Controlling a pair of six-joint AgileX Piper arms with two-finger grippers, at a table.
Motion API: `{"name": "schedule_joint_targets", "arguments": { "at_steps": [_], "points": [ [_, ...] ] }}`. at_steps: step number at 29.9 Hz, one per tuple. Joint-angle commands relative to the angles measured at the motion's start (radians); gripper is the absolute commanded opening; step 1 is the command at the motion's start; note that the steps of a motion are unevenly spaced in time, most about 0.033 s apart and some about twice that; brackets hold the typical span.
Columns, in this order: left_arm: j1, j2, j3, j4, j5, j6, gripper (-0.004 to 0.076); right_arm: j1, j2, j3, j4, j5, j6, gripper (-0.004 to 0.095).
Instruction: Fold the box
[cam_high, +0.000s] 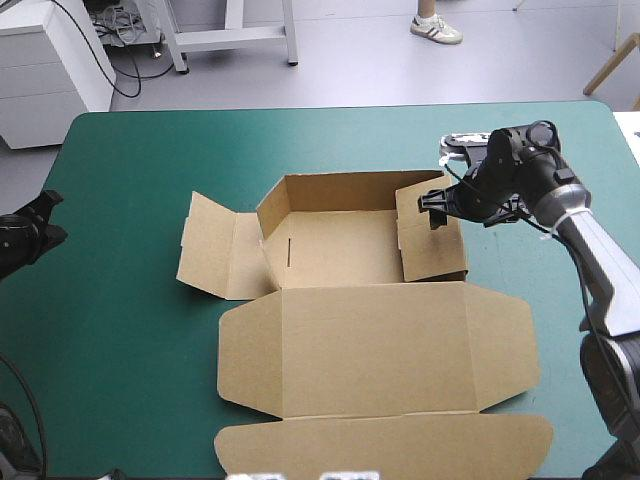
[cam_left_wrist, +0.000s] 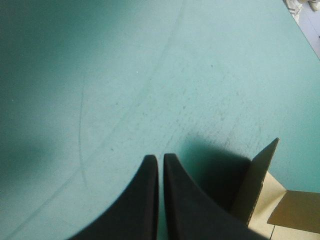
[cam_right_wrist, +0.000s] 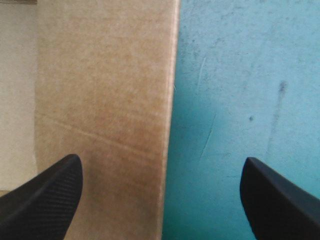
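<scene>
Here, box (cam_right_wrist: 105, 100) edge between right jaws.

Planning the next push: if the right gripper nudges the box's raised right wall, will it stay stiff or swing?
The right wall would probably swing at its crease: it is thin board, and the left flap lies splayed outward. The box likely slides easily, one light sheet on the smooth teal-green cover. The right gripper hangs open above that wall's edge.
</scene>
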Motion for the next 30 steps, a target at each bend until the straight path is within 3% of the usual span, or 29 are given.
{"name": "schedule_joint_targets", "arguments": {
  "at_steps": [1,9,13,17,21,30],
  "points": [
    [0.001,-0.036,-0.022,-0.045,-0.025,-0.005,0.0010,-0.004,0.004,-0.020,0.009,-0.039,0.000,0.0796],
    [0.001,-0.036,-0.022,-0.043,-0.021,-0.005,0.0010,-0.004,0.060,-0.020,0.028,-0.051,0.000,0.0795],
    [0.001,-0.036,-0.022,-0.038,-0.021,-0.023,0.0010,-0.004,0.062,-0.020,0.042,-0.047,-0.008,0.0732],
    [0.001,-0.036,-0.022,-0.035,-0.021,-0.023,0.0008,-0.004,0.063,-0.020,0.042,-0.030,-0.006,0.0469],
    [0.001,-0.036,-0.022,-0.035,-0.024,-0.023,0.0005,-0.004,0.064,-0.020,0.045,-0.012,-0.040,0.0009],
    [0.001,-0.036,-0.022,-0.038,-0.009,-0.011,0.0005,-0.004,0.054,-0.101,0.053,0.014,-0.059,-0.0004]
  ]
}}
